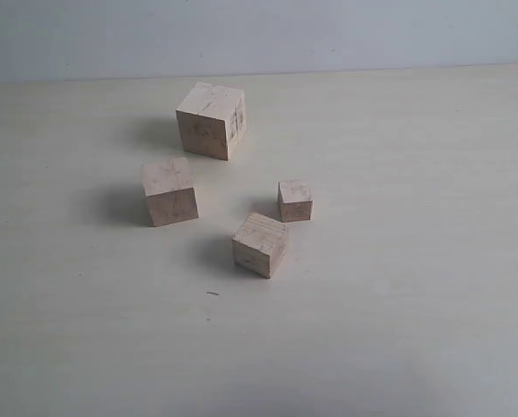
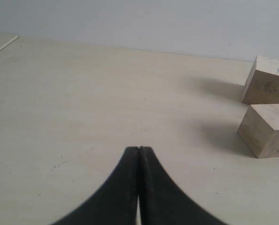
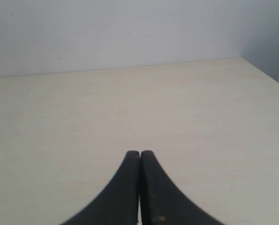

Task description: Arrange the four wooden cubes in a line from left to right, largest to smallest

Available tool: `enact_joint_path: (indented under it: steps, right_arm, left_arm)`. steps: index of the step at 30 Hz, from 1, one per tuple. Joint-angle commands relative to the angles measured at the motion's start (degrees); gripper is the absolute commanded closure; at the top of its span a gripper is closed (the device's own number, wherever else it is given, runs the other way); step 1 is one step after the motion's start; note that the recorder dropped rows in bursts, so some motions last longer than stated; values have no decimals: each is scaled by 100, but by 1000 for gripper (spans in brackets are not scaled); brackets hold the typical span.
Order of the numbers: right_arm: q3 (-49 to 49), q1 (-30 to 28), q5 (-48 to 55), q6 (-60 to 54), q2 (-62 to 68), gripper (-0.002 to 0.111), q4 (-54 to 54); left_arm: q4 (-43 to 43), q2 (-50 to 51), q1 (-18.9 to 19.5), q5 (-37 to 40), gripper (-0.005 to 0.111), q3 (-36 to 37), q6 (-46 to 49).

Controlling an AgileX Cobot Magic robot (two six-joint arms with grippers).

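Four pale wooden cubes stand loosely grouped on the table in the exterior view. The largest cube (image 1: 211, 120), with dark scuffs, is farthest back. The second-largest cube (image 1: 169, 191) is at the left, the third cube (image 1: 260, 244) is nearest the front, and the smallest cube (image 1: 295, 201) is at the right. No arm shows in the exterior view. My left gripper (image 2: 138, 149) is shut and empty above bare table; the largest cube (image 2: 267, 81) and the second-largest cube (image 2: 266, 129) sit at that view's edge. My right gripper (image 3: 140, 153) is shut and empty, with no cube in its view.
The pale table (image 1: 398, 330) runs back to a light wall (image 1: 259, 35). Its far edge and a corner (image 3: 242, 58) show in the right wrist view.
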Motion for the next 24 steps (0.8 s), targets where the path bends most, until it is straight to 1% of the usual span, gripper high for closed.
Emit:
enact_joint_path:
  steps: [1, 18, 19, 21, 24]
  right_arm:
    - [24, 0, -16, 24, -39, 108, 13]
    - [24, 0, -77, 9, -39, 108, 13]
    - [24, 0, -176, 9, -39, 108, 13]
    - [24, 0, -776, 29, -39, 108, 54]
    - [24, 0, -1961, 29, -39, 108, 362]
  left_arm:
    - [32, -38, -51, -37, 107, -1, -1]
    - [32, -38, -51, -37, 107, -1, -1]
    - [32, -38, -51, -37, 107, -1, -1]
    - [32, -38, -51, -37, 107, -1, -1]
    - [32, -38, -51, -37, 107, -1, -1]
